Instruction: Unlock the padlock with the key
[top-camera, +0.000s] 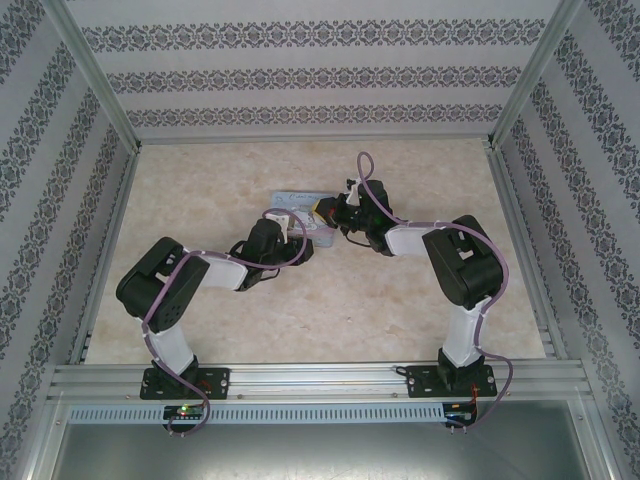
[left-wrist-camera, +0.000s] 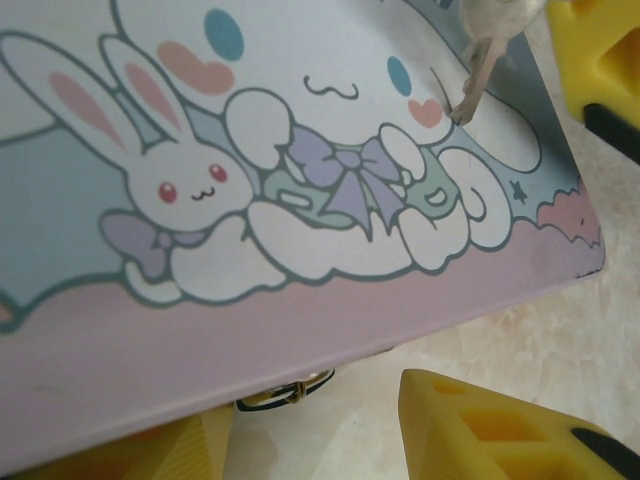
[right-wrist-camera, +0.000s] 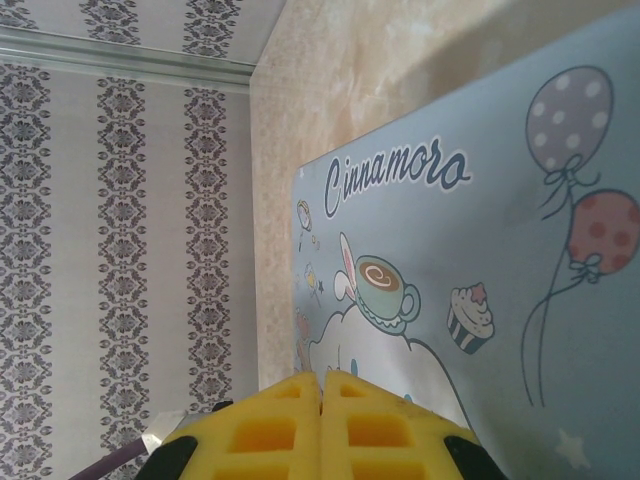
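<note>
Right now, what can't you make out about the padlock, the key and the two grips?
Padlock: left wrist view, a wire loop, maybe its shackle, peeks from under the tin; the tin hides the rest.
Key: left wrist view, top edge cuts off its head and whatever holds it.
Left gripper: fingers apart; the tin hides whether they grip.
Top view: the arms cover both small items.

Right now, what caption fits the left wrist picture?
Left gripper's yellow fingers sit beside the cartoon bunny tin; a small metal key points at its lid.
</note>
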